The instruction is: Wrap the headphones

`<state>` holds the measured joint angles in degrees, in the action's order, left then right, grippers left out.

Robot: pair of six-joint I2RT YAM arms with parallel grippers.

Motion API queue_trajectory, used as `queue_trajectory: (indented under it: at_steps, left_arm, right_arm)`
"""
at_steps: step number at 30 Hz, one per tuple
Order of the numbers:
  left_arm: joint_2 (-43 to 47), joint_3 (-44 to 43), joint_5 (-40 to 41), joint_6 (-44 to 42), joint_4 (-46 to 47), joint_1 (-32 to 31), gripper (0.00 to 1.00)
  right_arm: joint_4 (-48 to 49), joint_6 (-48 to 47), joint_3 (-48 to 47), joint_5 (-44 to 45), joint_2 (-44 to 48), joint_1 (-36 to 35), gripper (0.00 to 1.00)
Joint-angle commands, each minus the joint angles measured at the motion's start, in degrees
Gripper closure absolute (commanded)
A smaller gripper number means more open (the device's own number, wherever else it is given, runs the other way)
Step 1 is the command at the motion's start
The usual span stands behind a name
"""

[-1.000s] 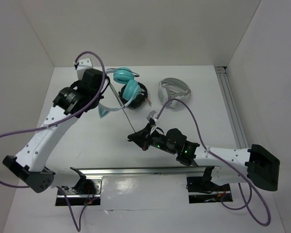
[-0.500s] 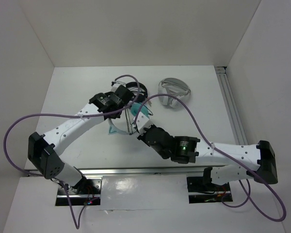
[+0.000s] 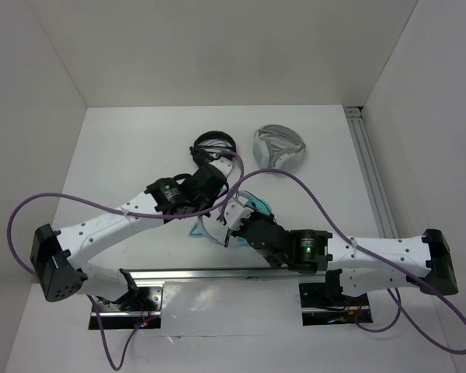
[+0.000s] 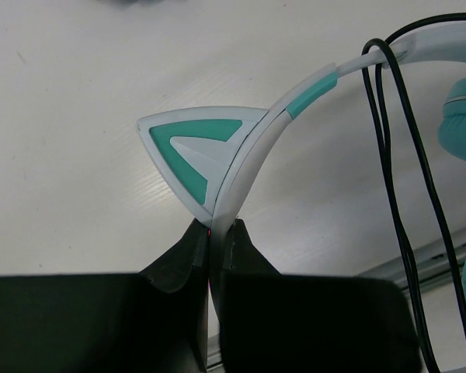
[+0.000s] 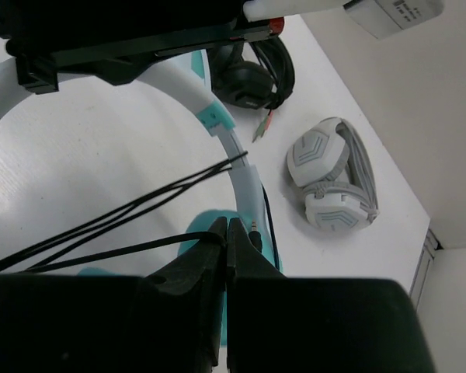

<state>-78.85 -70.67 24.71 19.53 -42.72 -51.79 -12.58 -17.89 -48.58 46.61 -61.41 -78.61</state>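
Note:
The teal headphones (image 3: 255, 205) hang between my two grippers near the table's middle front. My left gripper (image 4: 213, 230) is shut on the white headband (image 4: 252, 151) just below a cat ear (image 4: 193, 152). The thin black cable (image 4: 396, 194) loops twice over the headband, beside a teal ear cup (image 4: 462, 116). My right gripper (image 5: 231, 230) is shut on the black cable (image 5: 116, 252) near its plug, over a teal ear cup (image 5: 203, 222) and next to the headband (image 5: 243, 177). In the top view the left gripper (image 3: 210, 210) and right gripper (image 3: 231, 223) are close together.
Black headphones (image 3: 213, 144) lie at the back centre and also show in the right wrist view (image 5: 252, 74). White-grey headphones (image 3: 278, 148) lie to their right, also in the right wrist view (image 5: 334, 183). A metal rail (image 3: 217, 273) runs along the near edge.
Both arms have carried the teal headphones from the back of the table toward the near edge. The left arm swung right and forward; the right gripper now sits above them.

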Motion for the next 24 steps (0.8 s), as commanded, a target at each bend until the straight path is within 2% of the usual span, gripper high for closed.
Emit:
queue_trajectory:
  at_steps: [1, 8, 18, 24]
  left_arm:
    - [3.87, 1.42, -5.54, -7.48, -2.81, -2.43, 1.00]
    - [5.46, 4.05, -13.80, -8.98, -3.42, -2.97, 1.00]
    - [-2.97, 3.97, -15.47, -6.61, -6.59, -2.97, 1.00]
    - [-0.17, 4.49, -21.01, -8.27, -5.01, -2.97, 1.00]
  right_arm:
    - [12.83, -6.26, 0.85, 12.34, 2.70, -0.49, 0.94]
    - [18.80, -11.28, 3.05, 13.86, 3.22, -1.11, 0.94]
    - [21.53, -15.40, 4.98, 12.89, 5.07, -1.64, 0.95]
    - [24.18, -17.88, 6.74, 13.42, 4.98, -1.64, 0.95]
